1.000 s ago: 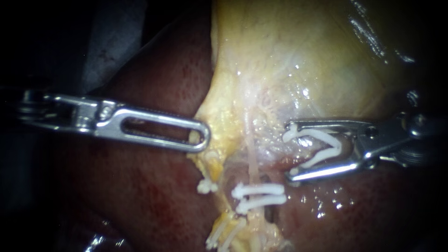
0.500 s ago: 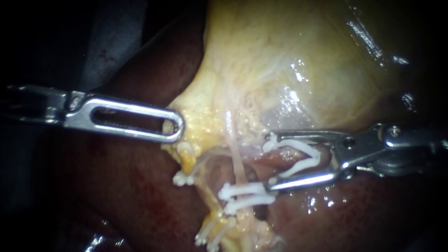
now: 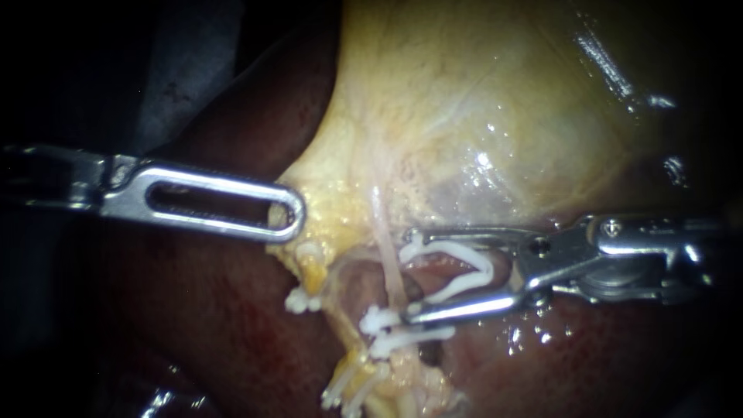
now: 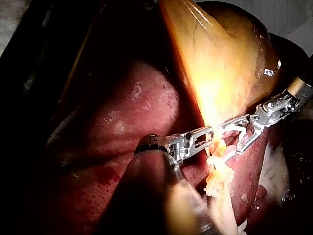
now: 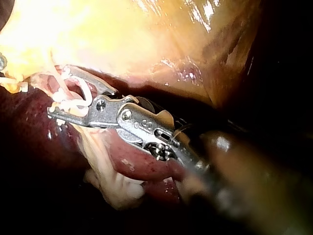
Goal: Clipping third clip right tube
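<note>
Two instruments, one loaded clip, one target. Item one: your right instrument (image 3: 410, 275), a clip applier by its tip. Its jaws stand wide and bear from both sides on an open white clip (image 3: 457, 249) seated between them, whose V mouth faces the right tube (image 3: 389, 263). Item two: that tube, a pale thin strand running down from the gallbladder (image 3: 480, 101) across a dark hollow beside the liver (image 3: 217, 317). It lies just ahead of the jaw tips, at the mouth, and as far as the endoscope view lets you judge it is not yet between the clip's arms. Item three: two seated clips (image 3: 414, 334) crossing the same tube just below, with the lower jaw's tip touching or all but touching the upper one. Item four: your left instrument (image 3: 288, 219), its slotted jaws lying together on the yellow tissue edge (image 3: 317, 232) of the gallbladder and holding it out to the side. Item five: one further clip (image 3: 298, 302) near that edge, no part of this step. Step in hand, by judgement: the approach for the third clip, not the closing. The next move calls for a short advance so that the tube sits deep in the V, above the seated pair, with both clip ends showing past the tube before you close.
</note>
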